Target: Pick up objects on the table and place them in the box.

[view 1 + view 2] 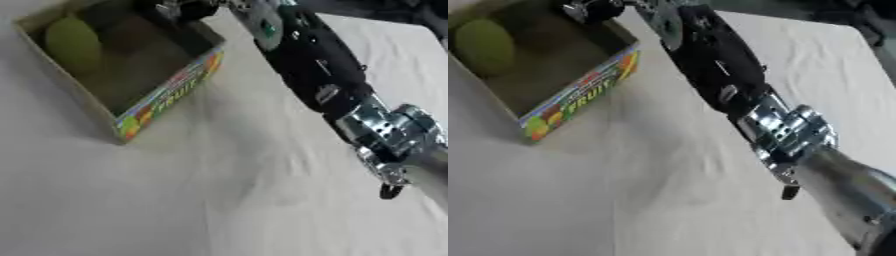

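One green, rounded object [485,46] lies inside the box [579,95], against its far-left inner wall; it looks like a fruit, which would suit the word FRUIT printed on the box's coloured side panel. The box sits at the upper left of the desk [131,200], which is covered by a pale cloth. No other loose object shows on the cloth in either view.

Reaching in from the right, the right arm [719,75] runs diagonally across the scene, its black forearm ending over the far rim of the box. Of the right hand [592,9] only a dark knot of parts shows at the top edge, above the box's far side. Whether its fingers are open, curled or gripping something I cannot tell; most of the hand is cut off by the frame. The left hand shows in neither view.

By my reading, the step in hand is a placement or release over the box, with the hand poised above the opening. If anything is held, the next move calls for lowering it clear of the cardboard walls and letting go beside the green object, not on top of it. If nothing is held, the arm needs to lift out without catching the rim.
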Robot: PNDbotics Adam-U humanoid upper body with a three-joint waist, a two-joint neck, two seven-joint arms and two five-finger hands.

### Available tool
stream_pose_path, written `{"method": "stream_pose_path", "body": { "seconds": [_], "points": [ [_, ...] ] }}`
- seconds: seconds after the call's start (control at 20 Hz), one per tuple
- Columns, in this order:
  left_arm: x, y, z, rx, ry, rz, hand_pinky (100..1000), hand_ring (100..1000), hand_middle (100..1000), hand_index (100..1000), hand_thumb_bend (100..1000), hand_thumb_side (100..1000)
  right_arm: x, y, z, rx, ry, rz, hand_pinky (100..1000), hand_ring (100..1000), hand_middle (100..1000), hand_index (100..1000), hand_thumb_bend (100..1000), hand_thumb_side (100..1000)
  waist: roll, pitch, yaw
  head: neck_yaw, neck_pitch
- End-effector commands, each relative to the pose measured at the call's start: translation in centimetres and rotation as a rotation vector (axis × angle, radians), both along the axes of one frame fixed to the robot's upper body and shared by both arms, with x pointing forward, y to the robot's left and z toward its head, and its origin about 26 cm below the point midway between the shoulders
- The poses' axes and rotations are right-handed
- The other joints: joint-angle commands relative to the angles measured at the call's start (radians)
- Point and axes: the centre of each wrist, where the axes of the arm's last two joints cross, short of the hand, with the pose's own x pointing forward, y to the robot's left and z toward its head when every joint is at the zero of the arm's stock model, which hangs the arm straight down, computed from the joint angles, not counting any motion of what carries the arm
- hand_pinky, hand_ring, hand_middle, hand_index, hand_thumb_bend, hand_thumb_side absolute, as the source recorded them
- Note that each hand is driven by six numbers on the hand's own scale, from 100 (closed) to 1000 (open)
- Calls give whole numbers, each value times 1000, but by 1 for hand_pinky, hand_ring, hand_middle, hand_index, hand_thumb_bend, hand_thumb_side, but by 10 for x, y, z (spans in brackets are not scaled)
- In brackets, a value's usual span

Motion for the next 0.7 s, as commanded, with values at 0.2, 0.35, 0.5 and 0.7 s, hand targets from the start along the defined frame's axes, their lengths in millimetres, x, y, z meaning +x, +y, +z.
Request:
{"method": "stream_pose_path", "body": {
  "seconds": [0.2,0.35,0.5,0.7],
  "points": [
    [-3,2,10,33,-22,2,610,586,591,796,100,587,1,-11,5,-40,15,18,799,809,709,742,100,154,13,-21,-2,-1,5],
    [-4,3,9,32,-17,6,610,584,591,796,100,587,-5,-16,17,6,-21,31,803,807,707,742,100,121,18,-27,-9,2,8],
    [-5,4,7,29,-11,13,611,583,590,795,100,587,-15,-23,28,71,-73,47,805,802,697,736,100,100,26,-35,-19,10,12],
    [-8,6,3,26,3,29,611,583,589,794,100,586,-35,-40,46,158,-162,52,807,801,681,738,100,140,42,-47,-39,33,19]
  ]
}}
